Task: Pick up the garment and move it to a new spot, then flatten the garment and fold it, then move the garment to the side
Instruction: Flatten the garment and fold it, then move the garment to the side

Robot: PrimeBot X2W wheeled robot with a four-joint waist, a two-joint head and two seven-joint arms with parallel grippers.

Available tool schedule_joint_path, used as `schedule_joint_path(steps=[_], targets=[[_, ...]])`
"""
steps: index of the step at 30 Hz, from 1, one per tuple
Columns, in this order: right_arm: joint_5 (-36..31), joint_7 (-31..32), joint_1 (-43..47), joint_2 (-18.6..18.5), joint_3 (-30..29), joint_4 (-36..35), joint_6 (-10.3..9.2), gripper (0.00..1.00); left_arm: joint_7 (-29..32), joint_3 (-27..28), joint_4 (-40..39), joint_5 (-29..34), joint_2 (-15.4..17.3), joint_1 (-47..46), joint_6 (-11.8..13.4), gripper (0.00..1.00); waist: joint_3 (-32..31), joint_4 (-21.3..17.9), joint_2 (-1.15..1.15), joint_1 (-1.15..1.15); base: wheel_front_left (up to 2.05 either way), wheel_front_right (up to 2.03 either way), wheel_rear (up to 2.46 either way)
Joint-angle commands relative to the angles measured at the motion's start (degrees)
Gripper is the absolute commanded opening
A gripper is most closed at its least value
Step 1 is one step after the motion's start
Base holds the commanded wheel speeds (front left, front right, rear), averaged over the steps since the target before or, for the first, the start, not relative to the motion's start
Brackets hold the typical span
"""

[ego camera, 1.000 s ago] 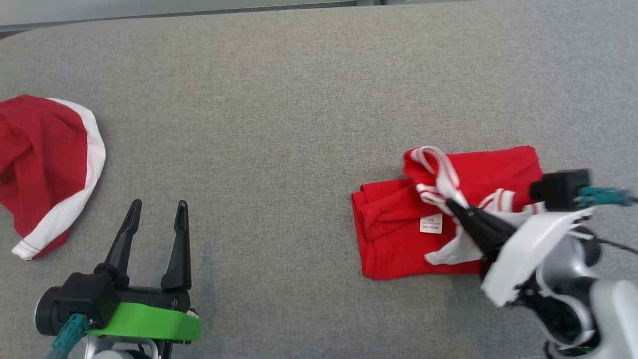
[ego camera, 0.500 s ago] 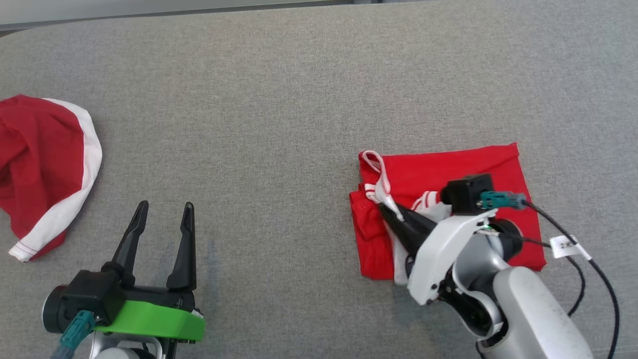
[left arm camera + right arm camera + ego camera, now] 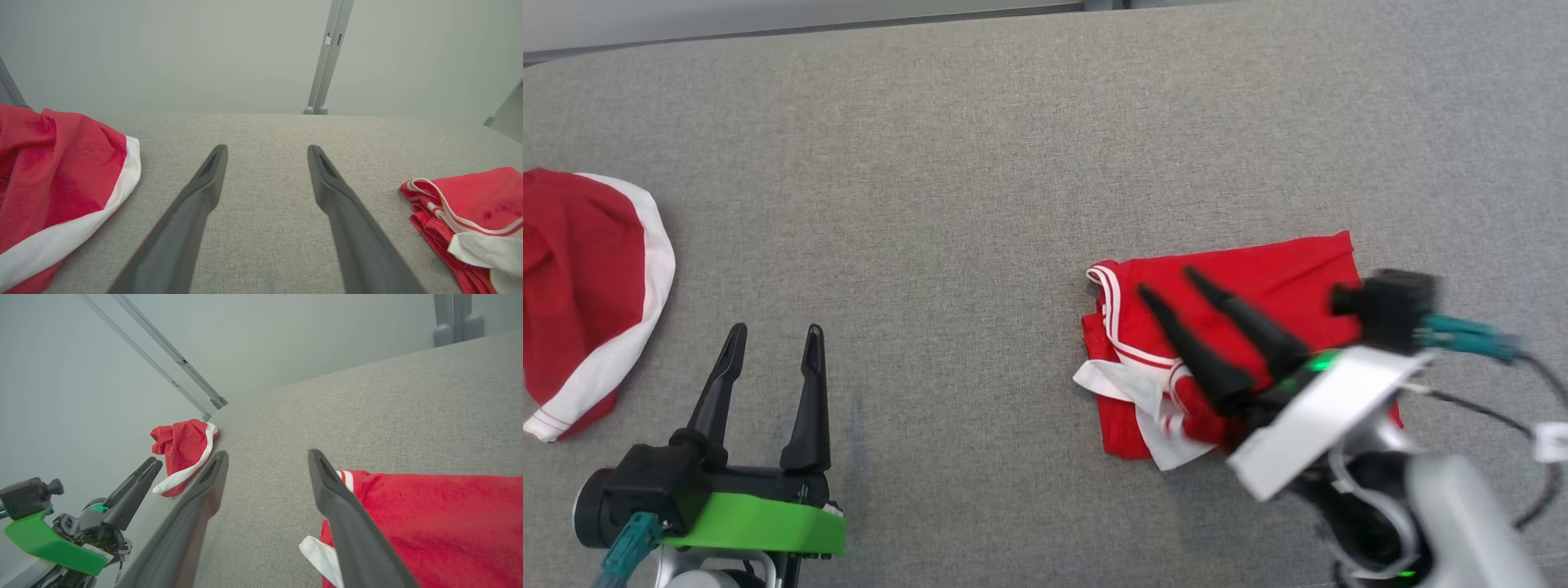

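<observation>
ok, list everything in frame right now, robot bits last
grey fabric-covered table: one, grey, under everything
folded red cloth garment with white striped trim: one, red and white, right half of the table
loose red cloth garment with a white band: one, red and white, far left of the table
grey metal post: one, grey, beyond the table's far edge
left gripper: one, dark fingers on a green mount, lower left, open, empty
right gripper: one, dark fingers on a white mount, lower right, open over the folded garment, holding nothing

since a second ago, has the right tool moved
Yes, the right tool moved left, toward the red and white cloth, and opened.
</observation>
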Motion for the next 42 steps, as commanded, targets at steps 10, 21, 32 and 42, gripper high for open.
schedule_joint_path(steps=[10,21,32,42], targets=[[-2.08,3.69,6.71,-3.26,-22.69,1.28,0.03,1.00,-0.73,0.23,-0.64,0.07,-1.15,-0.23,-0.01,1.00,2.57,0.78,0.00,0.00,0.00,0.00,0.00],[-5.41,3.26,3.70,-7.01,-25.08,14.56,0.02,1.00,-1.11,1.96,0.36,1.18,-2.61,-0.74,-0.13,1.00,3.58,3.04,0.00,0.00,0.00,0.00,0.00],[0.92,6.72,-0.33,-8.09,-18.65,22.79,0.04,0.00,-1.21,2.89,2.01,2.18,-4.63,0.36,-2.17,1.00,3.03,6.37,0.00,0.00,0.00,0.00,0.00],[4.12,7.71,-10.55,-16.87,-14.36,24.22,0.02,0.00,-1.22,3.45,4.33,2.43,-5.36,-0.36,-3.61,1.00,3.92,6.59,0.00,0.00,0.00,0.00,0.00]])
